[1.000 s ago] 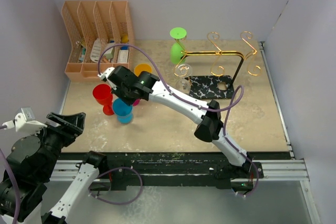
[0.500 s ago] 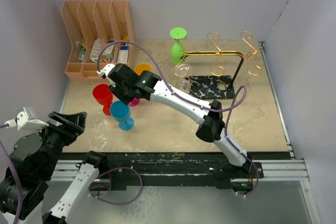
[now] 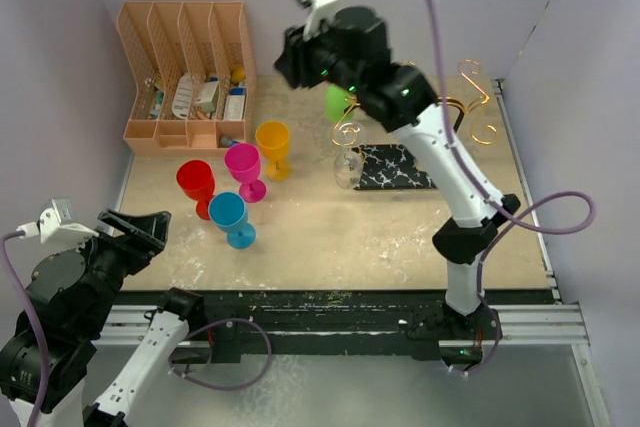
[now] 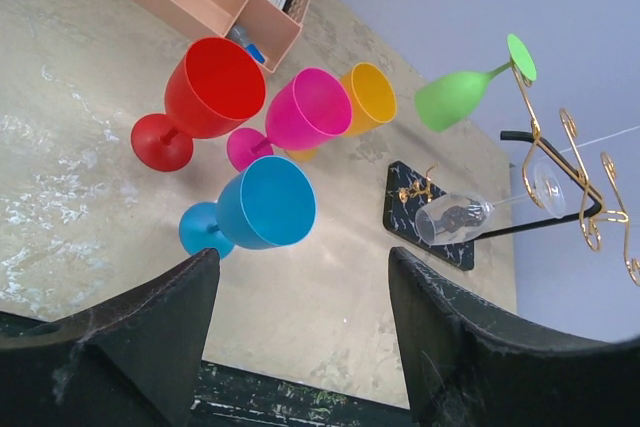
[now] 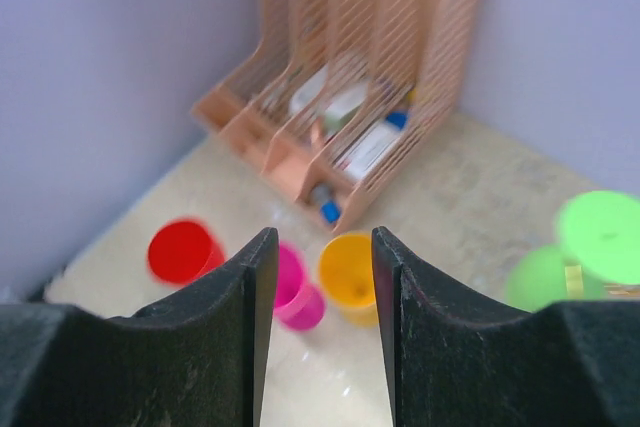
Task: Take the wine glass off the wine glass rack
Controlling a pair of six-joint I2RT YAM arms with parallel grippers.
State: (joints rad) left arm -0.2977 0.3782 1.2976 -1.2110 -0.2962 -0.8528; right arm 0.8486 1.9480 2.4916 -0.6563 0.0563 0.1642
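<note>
The wine glass rack [image 3: 462, 100] is thin shiny gold metal wire; its base [image 3: 395, 167] is black with white marbling. The clear wine glass [image 4: 455, 219] looks like glass. The coloured goblets [image 4: 265, 202] look like smooth glossy plastic, the file organiser [image 3: 185, 72] like matt plastic.

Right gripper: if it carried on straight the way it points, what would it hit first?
Most likely the file organiser or the wall beyond it: the right gripper points nearly level, high above the glasses. Nothing nearer shows, though depth is hard to judge.
</note>
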